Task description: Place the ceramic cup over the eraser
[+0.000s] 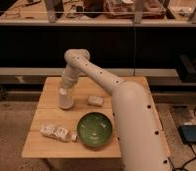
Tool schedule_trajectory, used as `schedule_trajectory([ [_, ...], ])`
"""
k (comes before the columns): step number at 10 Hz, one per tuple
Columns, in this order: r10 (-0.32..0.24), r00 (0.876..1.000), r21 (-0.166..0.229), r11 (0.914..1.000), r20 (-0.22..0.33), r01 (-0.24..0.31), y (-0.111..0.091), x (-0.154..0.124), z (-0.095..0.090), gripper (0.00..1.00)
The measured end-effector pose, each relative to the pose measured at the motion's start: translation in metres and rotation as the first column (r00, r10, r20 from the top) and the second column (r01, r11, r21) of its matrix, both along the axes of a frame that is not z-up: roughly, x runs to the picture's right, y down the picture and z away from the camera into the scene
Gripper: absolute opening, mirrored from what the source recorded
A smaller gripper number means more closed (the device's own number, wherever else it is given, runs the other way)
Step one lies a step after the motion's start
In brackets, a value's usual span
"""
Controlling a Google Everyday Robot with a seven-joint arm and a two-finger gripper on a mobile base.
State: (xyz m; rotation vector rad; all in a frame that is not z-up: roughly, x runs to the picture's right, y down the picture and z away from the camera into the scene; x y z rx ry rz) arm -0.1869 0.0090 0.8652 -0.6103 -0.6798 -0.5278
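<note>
We see a light wooden desk [48,142] in front of a dark shelving wall, with our large white arm [136,125] rising from the lower right and reaching back across the desk towards its rear left part. The arm bends at a rounded elbow joint above the desk's back edge and then drops straight down, so that the claw [66,100] points at the desk top on the left side. At the end of the claw we see the small plain white tapered ceramic cup [66,101], which stands low over the desk, at or just above the surface; whether it touches the wood we cannot tell. The cup sits right at the claw's tip, yet whether the claw grips it or is parted around it we cannot tell either. The small dark eraser is not visible to us anywhere on the desk. Just right of the cup lies a small pale whitish block [95,100], apart from it. Nearer the front stands a round green bowl [94,129], and to its left, near the front left edge, lies a pale, lumpy, elongated thing [57,132] that we cannot identify.
</note>
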Motion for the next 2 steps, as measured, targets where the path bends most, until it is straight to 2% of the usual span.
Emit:
schedule_trajectory([
  [2,0.000,1.000,0.000,1.0000,0.000,0.000,-0.0001,0.0002,0.0000,0.80],
])
